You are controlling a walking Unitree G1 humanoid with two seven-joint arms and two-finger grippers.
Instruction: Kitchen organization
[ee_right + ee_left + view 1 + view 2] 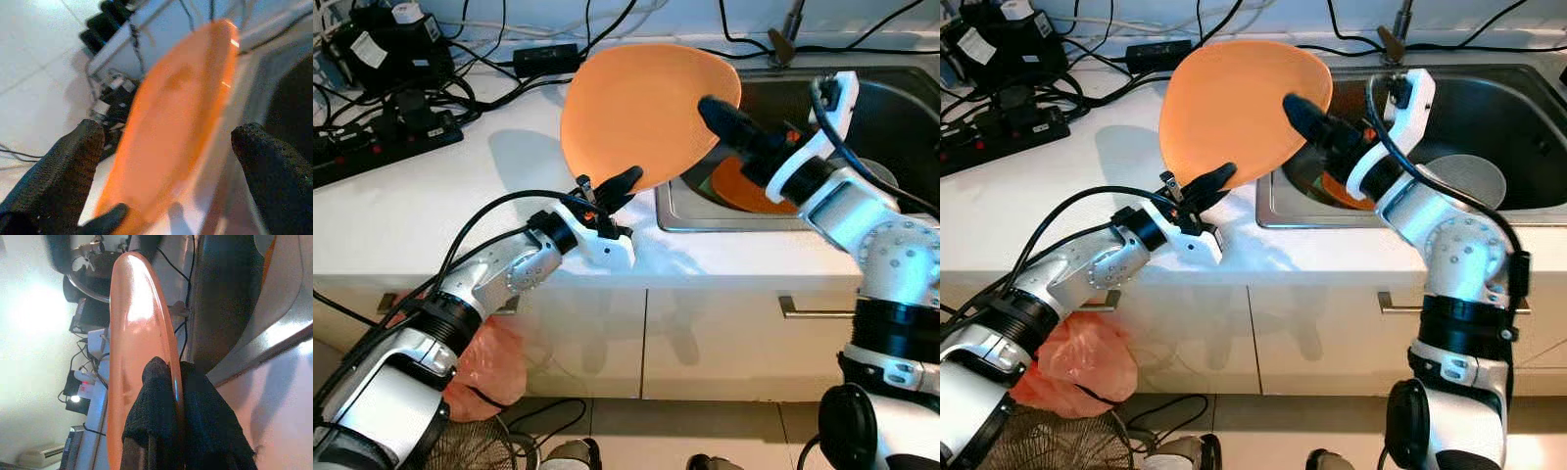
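Observation:
An orange plate [641, 108] is held up on edge above the white counter, just left of the sink [891, 108]. My left gripper [612, 188] is shut on its lower rim; in the left wrist view both fingers [156, 401] pinch the plate's edge [132, 333]. My right gripper [720, 116] reaches from the sink side to the plate's right rim. It is open, its fingers [83, 147] spread wide with the plate [181, 112] between them. Whether they touch the plate I cannot tell. A second orange plate [744, 186] lies in the sink.
A grey round dish [1469, 176] rests in the sink basin, and the faucet [788, 39] stands behind it. Power strips and tangled cables [382, 127] crowd the counter's back left. An orange bag [484, 367] hangs below the counter by the cabinet doors.

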